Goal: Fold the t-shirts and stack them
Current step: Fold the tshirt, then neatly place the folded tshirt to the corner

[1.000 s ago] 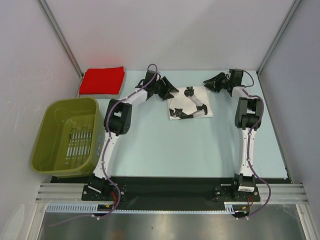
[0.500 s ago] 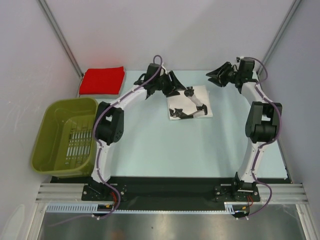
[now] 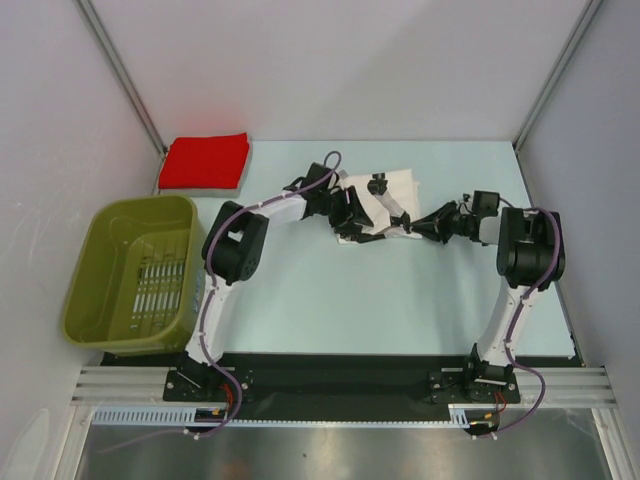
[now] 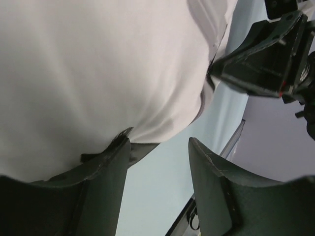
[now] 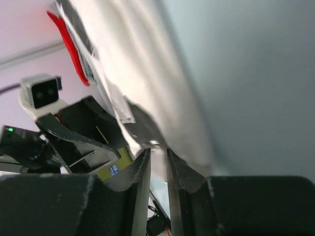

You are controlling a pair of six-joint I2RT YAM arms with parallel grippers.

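Observation:
The white t-shirt (image 3: pixel 392 196) lies folded at the table's far middle, black printed shapes facing up. My left gripper (image 3: pixel 352 215) is open at its left near corner. In the left wrist view (image 4: pixel 157 140) one finger touches the cloth's (image 4: pixel 98 73) edge and the other stands over bare table. My right gripper (image 3: pixel 418 228) is at the shirt's right near corner. In the right wrist view (image 5: pixel 157 151) its jaws are nearly closed on the cloth's (image 5: pixel 147 73) edge. The red t-shirt (image 3: pixel 205 160) lies folded at the far left corner.
An olive-green basket (image 3: pixel 130 275) stands at the left edge of the table. Grey walls close in the back and both sides. The two grippers face each other closely across the shirt's near edge.
Both grippers have moved from behind the white shirt to its near corners. The right arm swung in low from the far right, and its jaws have narrowed.

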